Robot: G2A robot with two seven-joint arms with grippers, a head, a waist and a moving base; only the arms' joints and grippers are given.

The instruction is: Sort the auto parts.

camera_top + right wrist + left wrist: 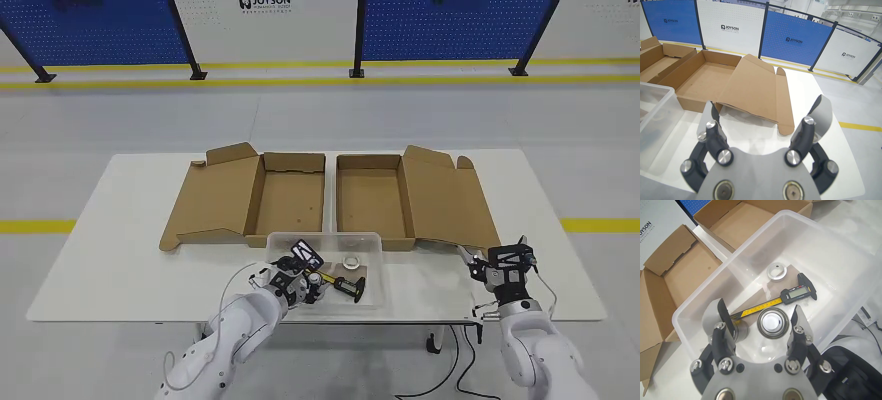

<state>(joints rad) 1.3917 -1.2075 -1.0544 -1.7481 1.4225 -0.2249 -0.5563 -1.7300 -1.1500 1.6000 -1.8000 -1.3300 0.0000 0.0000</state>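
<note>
A clear plastic bin (702,283) at the table's front holds a steel bearing with a white centre (773,323), a silver ring (776,272), a black and yellow digital caliper (791,294) and a short metal cylinder (741,330). My left gripper (759,306) hangs open over the bin, its fingers well above the bearing; one finger stands right in front of the cylinder. In the top view the left gripper (308,275) is over the bin's near left part. My right gripper (764,102) is open and empty above the bare table at the front right (478,262).
Two open cardboard boxes lie behind the bin, the left box (290,200) and the right box (370,200), both with nothing inside. The right box's lid flap (757,89) lies flat on the table just ahead of the right gripper. The table's front edge (400,320) is close to both arms.
</note>
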